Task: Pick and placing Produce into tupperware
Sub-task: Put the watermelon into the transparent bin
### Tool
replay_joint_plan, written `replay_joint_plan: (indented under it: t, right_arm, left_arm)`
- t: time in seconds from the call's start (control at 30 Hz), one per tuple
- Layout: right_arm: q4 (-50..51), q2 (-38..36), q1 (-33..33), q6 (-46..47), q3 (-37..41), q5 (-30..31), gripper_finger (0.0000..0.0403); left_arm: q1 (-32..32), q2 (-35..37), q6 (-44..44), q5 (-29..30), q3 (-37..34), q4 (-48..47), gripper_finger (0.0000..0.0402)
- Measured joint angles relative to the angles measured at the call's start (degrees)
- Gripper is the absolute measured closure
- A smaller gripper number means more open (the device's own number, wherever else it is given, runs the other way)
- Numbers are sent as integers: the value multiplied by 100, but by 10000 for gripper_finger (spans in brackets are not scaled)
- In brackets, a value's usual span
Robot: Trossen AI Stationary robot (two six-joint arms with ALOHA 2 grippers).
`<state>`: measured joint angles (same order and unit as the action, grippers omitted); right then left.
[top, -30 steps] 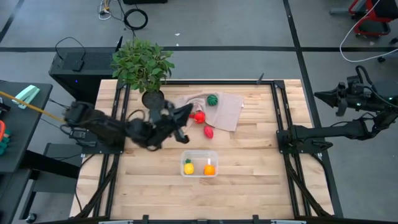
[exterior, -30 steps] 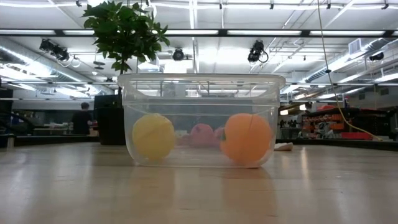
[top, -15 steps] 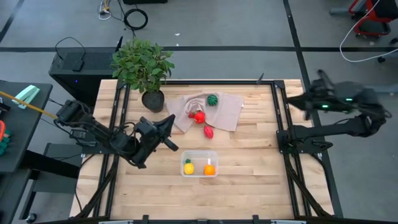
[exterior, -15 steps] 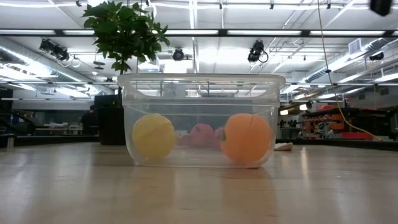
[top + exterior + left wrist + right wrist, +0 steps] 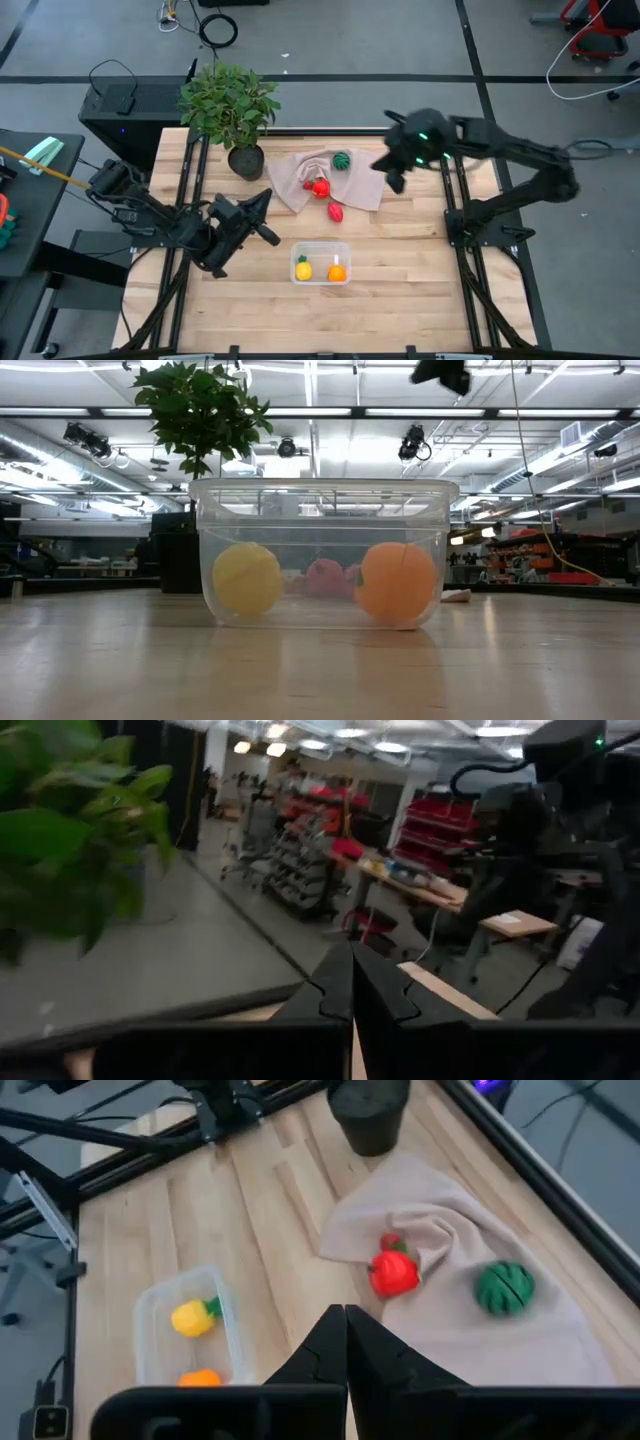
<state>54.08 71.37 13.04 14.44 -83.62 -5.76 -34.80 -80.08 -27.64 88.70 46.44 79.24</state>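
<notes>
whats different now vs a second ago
The right arm swung in from beyond the table's right side; its right gripper, fingers shut, now hangs over the beige cloth's right edge. The left gripper pulled back from the cloth, toward the table's left. The produce, tupperware and potted plant stayed put.

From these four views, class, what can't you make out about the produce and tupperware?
- Red pieces: low view, blurred behind the tupperware wall.
- Orange piece: right wrist view, partly hidden by the right gripper.
- Left wrist view: produce and tupperware out of frame; left gripper faces the room.
</notes>
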Motion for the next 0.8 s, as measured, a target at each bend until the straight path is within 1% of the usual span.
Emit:
replay_joint_plan:
  t: [0.03,0.1,0.27,0.43,0.5,0.63,0.8]
  right_arm:
    - [-3,216,128,-76,-133,-132,398]
    - [26,612,351,-253,-351,-303,398]
    - [38,1319,885,-692,-620,-442,398]
    - [70,1916,1409,-763,-640,-1250,390]
    - [73,2137,1542,-826,-640,-1433,384]
    - [66,2548,1705,-971,-640,-1444,362]
    - [57,3003,1797,-924,-642,-977,309]
  left_arm:
    - [-47,35,-7,106,0,36,397]
    - [-151,51,-15,129,2,12,393]
    - [-310,117,-37,131,2,15,391]
    - [-332,110,-157,134,2,2,396]
    - [-328,108,-159,134,2,-9,389]
    - [-328,108,-223,134,2,-14,371]
    - [-328,108,-312,134,2,-13,365]
